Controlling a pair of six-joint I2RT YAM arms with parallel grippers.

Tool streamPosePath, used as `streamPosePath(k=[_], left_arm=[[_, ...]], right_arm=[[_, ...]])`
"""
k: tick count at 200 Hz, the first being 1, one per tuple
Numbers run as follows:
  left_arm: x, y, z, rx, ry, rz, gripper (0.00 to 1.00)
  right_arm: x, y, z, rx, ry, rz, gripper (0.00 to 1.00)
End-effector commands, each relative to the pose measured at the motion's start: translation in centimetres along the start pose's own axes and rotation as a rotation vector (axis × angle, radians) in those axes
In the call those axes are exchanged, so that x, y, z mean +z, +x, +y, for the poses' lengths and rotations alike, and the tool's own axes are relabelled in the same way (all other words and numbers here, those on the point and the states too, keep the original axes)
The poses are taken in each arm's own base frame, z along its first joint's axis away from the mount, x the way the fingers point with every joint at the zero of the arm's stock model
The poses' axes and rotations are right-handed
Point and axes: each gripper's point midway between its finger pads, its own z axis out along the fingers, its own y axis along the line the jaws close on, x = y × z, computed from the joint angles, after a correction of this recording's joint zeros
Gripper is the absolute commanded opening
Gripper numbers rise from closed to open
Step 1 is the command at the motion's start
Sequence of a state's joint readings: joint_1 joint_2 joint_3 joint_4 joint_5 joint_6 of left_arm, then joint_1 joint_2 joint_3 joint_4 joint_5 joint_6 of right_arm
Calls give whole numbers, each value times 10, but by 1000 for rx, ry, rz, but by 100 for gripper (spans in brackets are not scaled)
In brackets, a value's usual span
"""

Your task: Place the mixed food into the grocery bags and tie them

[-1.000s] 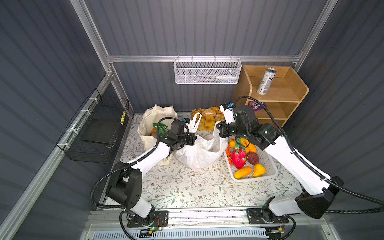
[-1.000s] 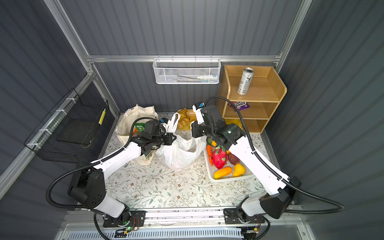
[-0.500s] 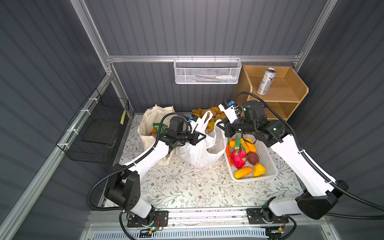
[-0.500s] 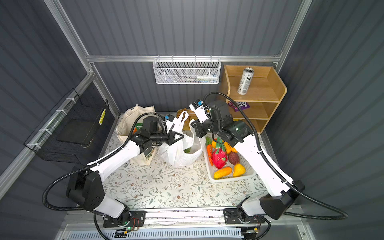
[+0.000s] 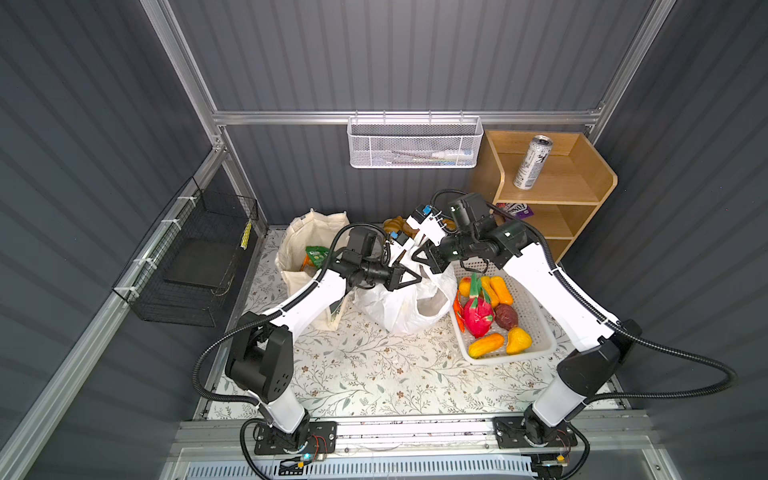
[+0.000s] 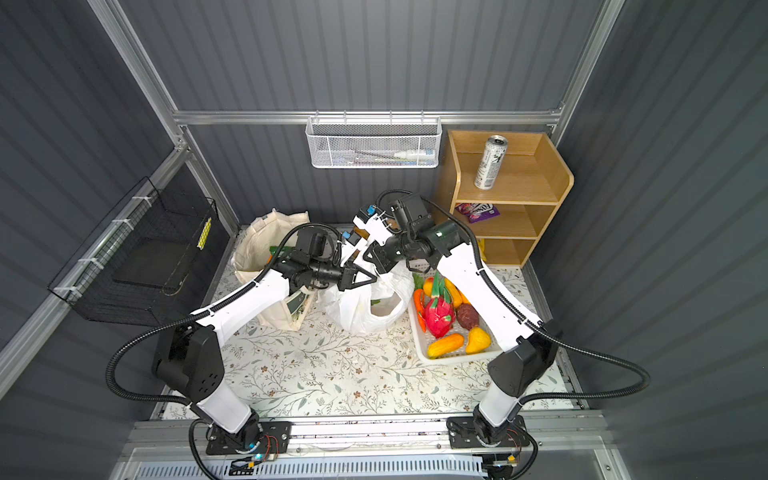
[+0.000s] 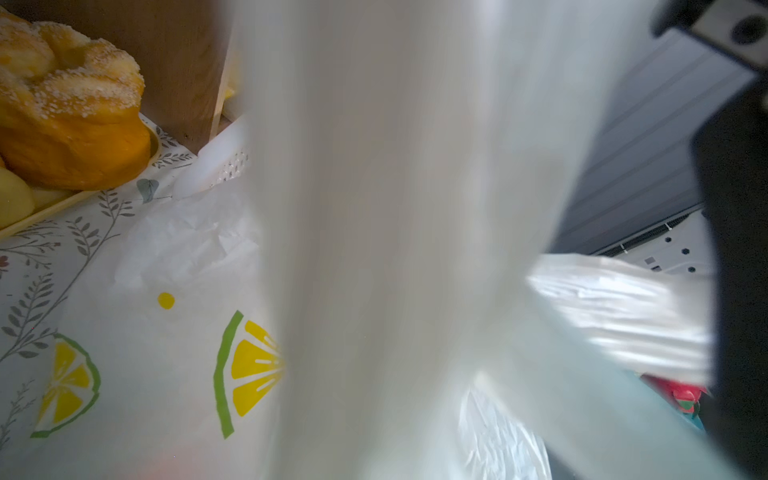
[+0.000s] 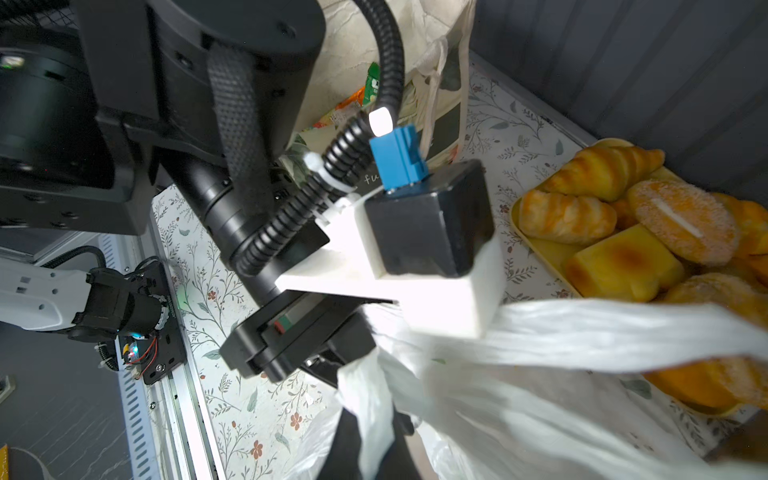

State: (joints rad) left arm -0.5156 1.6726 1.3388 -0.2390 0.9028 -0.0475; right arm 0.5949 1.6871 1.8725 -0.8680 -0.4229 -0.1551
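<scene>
Right claw (image 5: 420, 257) is clenching a twisted handle of the lemon-print plastic bag (image 5: 399, 309), which is sitting on the counter (image 5: 353, 365) between the canvas tote (image 5: 297, 241) and the fruit basket (image 5: 509, 358). Left claw (image 5: 409, 277) is meeting it at the bag's mouth, and I cannot tell whether it is gripping.

There are two bags: one canvas tote (image 5: 297, 243), at 10 o'clock from one plastic bag (image 5: 399, 309). In the mouth of the tote two packets show, one green packet (image 5: 316, 254) and one orange packet (image 5: 308, 262).

One drink can (image 5: 532, 162) stands on one wooden shelf (image 5: 586, 199) at 1 o'clock. The shelf has three levels, and one purple packet (image 5: 516, 210) lies on the middle one.

The baskets are three: one white mesh basket (image 5: 415, 143) at 12 o'clock, one black wire basket (image 5: 195, 266) at 9 o'clock, and one white perforated basket (image 5: 511, 358) at 3 o'clock. In the last I count one dragon fruit (image 5: 478, 318), one dark brown piece (image 5: 505, 316) and two yellow-orange pieces (image 5: 486, 345). The others are partly hidden.

One bread tray (image 8: 536, 245) holds two croissants (image 8: 604, 168) that I can count.

The arms are two: one left arm (image 5: 307, 299) and one right arm (image 5: 552, 291).
</scene>
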Motion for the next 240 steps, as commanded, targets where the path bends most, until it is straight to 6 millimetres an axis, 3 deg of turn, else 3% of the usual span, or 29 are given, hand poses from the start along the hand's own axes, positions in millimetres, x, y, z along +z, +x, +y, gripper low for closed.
streamPosePath(k=[1, 27, 100, 152, 168, 219, 240], left_arm=[[-8, -7, -19, 63, 43, 2, 18], [-11, -7, -24, 88, 48, 7, 29], [-35, -20, -37, 145, 33, -50, 45], [-52, -21, -25, 125, -14, -88, 41], [-53, -20, -20, 117, -41, -96, 46], [-70, -30, -1, 130, -211, -209, 49], [-75, -36, 2, 129, -247, -245, 59]], right_arm=[[-4, 0, -1, -11, -3, 6, 0], [-2, 2, -3, 6, 0, -1, 0], [1, 2, -3, 42, -7, -28, 0], [-1, 2, -1, 46, -8, -34, 0], [-2, 4, -1, 44, -1, -33, 0], [-12, 5, 0, 45, 17, -50, 0], [-13, 6, 0, 44, 18, -49, 0]])
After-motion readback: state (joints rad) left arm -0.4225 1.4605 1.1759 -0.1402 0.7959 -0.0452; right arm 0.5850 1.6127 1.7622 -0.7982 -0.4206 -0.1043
